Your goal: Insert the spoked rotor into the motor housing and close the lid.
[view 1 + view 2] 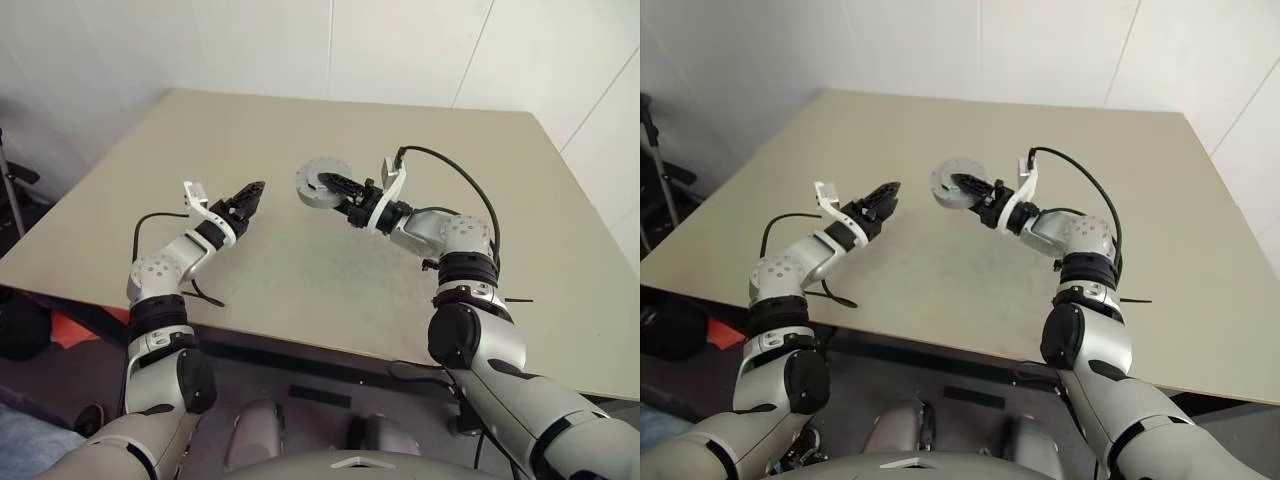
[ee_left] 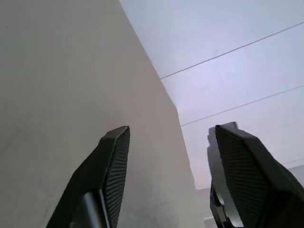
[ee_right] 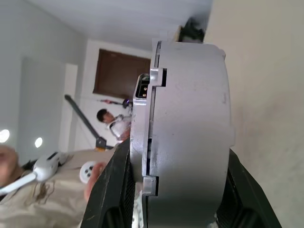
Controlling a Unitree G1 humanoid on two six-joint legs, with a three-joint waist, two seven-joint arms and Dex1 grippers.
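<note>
My two head cameras look forward and down from above the near edge of the counter (image 1: 300,250), sharing nearly the whole top and both arms. My left wrist camera skims low along the counter toward its far edge and the wall. My right wrist camera sits hard against the motor housing (image 3: 190,128).

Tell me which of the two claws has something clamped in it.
The right claw: its fingers are shut on the round grey motor housing, held above the table. The left claw stands open with nothing between its fingers.
</note>
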